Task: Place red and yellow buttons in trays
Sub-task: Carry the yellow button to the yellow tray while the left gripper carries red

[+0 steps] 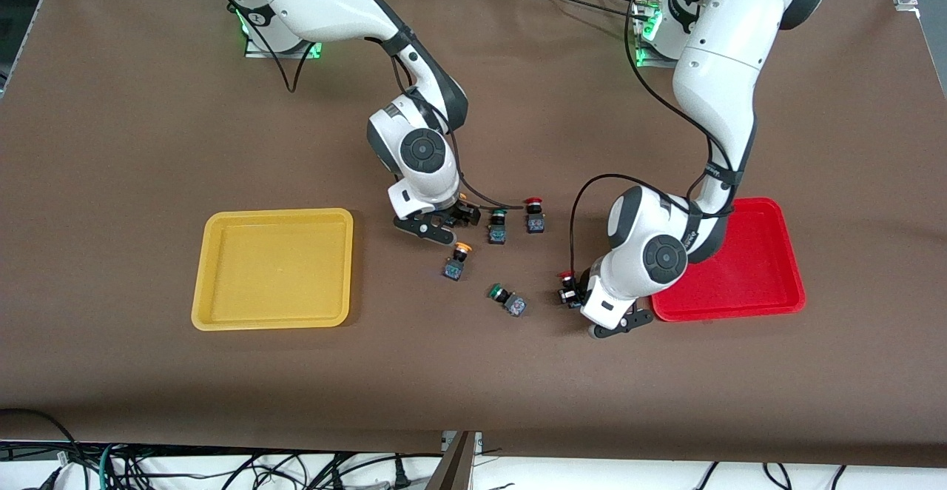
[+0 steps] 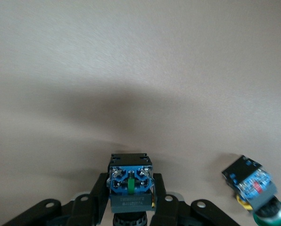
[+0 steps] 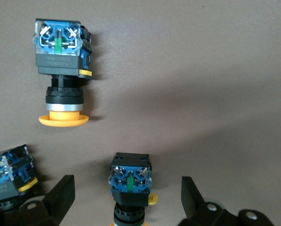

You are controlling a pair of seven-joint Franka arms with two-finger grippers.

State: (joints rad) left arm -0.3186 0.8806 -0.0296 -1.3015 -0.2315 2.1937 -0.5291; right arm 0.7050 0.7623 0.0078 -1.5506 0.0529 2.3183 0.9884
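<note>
1. Nearest the front camera: the left tool [image 1: 571,296], low on the tabletop [image 1: 118,120], just beside the red tray [image 1: 769,283] on its middle-facing side. The left wrist view shows its fingers [image 2: 99,197] pressed against both sides of a button's dark base [image 2: 130,186]. The front view shows a red cap [image 1: 567,276] there, so the tool is clamped on a red button.
2. Green-capped switch [image 1: 507,299] lies on its side near that tool, toward the middle. Not a task item.
3. Yellow button [image 1: 456,261] lies loose on the tabletop, a little farther from the camera than the green one.
4. Right tool [image 1: 460,214] is down over the button cluster, between the yellow tray [image 1: 214,268] and the second green switch [image 1: 497,226]. In the right wrist view its fingers [image 3: 60,197] stand apart, with a second button [image 3: 130,181] between them and not touched. A sliver of orange shows at its lower end, so likely the other yellow one.
5. Second red button [image 1: 534,215] sits beside the green switch, toward the left arm's end.
6. Both trays hold nothing.
7. Step in hand, as I judge it: left arm has its grasp, right arm is about to take one.
8. Next: left tool lifts and carries over the red tray's rim before release. Right tool closes squarely on the base, then travels to the yellow tray.
9. Risk: right tool nudging the neighbouring green switch.
</note>
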